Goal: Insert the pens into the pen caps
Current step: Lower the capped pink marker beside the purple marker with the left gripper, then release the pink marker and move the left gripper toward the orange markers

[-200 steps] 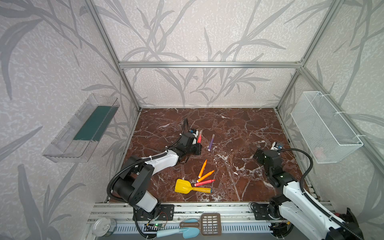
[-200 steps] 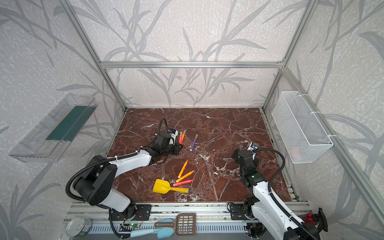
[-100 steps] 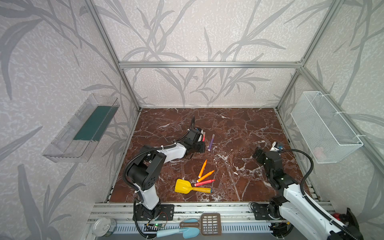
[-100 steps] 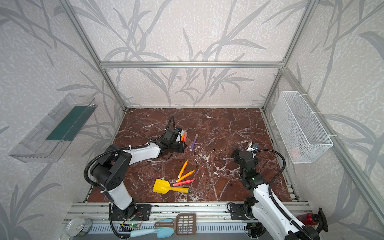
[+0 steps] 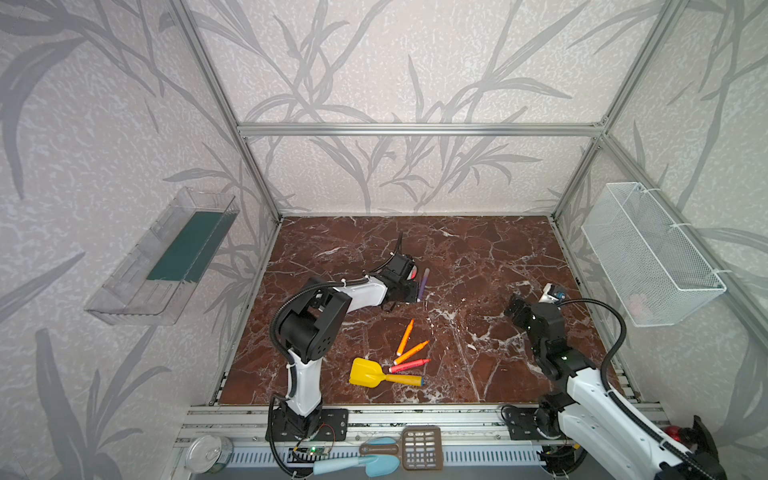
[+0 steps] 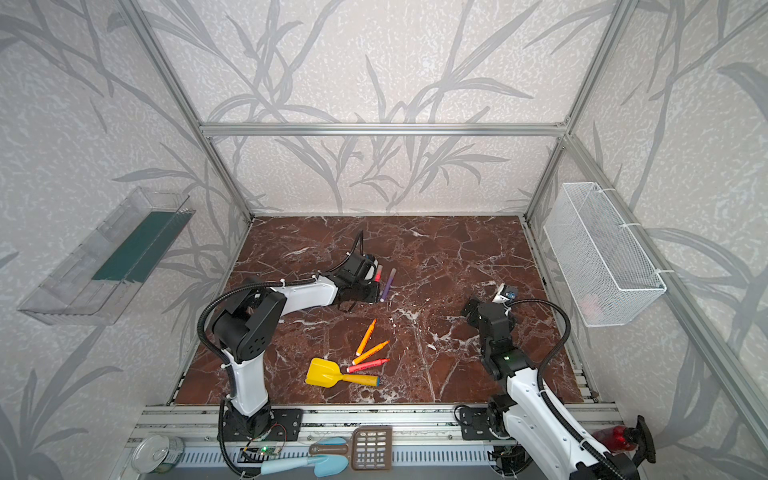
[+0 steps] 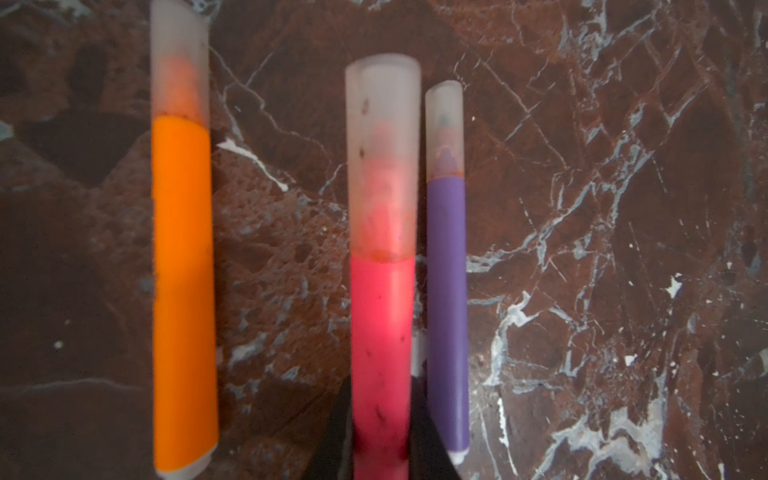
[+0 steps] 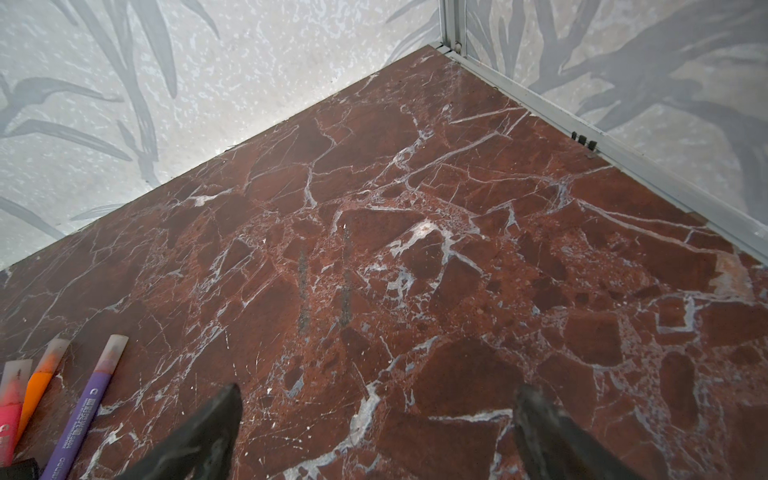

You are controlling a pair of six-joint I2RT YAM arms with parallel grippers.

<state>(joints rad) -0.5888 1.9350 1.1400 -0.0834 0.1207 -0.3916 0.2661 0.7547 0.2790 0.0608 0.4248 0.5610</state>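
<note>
My left gripper (image 7: 382, 436) is shut on a pink-red pen (image 7: 382, 332) whose tip sits inside a pale pen cap (image 7: 382, 158). Beside it on the marble lie a capped orange pen (image 7: 183, 291) and, close on the other side, a capped purple pen (image 7: 446, 311). In both top views the left gripper (image 5: 409, 282) is near the centre, next to the purple pen (image 5: 423, 284). Two orange pens (image 5: 405, 336) (image 5: 412, 352) and a pink-red one (image 5: 409, 365) lie uncapped nearer the front. My right gripper (image 8: 380, 392) stands open over bare floor at the right (image 5: 515, 309).
A yellow toy shovel (image 5: 365, 372) lies by the loose pens. A white wire basket (image 5: 648, 257) hangs on the right wall and a clear plastic tray (image 5: 166, 257) on the left wall. Aluminium frame rails border the marble floor (image 8: 457, 249).
The left arm has come down and its gripper has carried the pink-red pen rightward, close to the purple pen. The right arm has shifted only slightly.
</note>
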